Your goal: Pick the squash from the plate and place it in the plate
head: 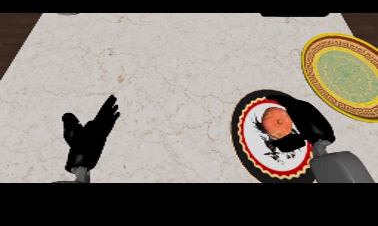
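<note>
Round orange squash [278, 122] lies on the black-rimmed, red-and-white round plate [247, 140] at lower right of the frame; right hand [308, 127] curls round it, apparently in contact; yellow-rimmed green round plate [347, 76] sits at upper right, apart; left hand [87, 135] rests at lower left, fingers straight, holding nothing; marble counter [162, 70] beneath.

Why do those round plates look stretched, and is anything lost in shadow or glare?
Head view: the steep downward angle draws the yellow plate and the black-rimmed plate into tall ovals; lighting is even, no glare; the right hand partly hides the orange squash.
</note>
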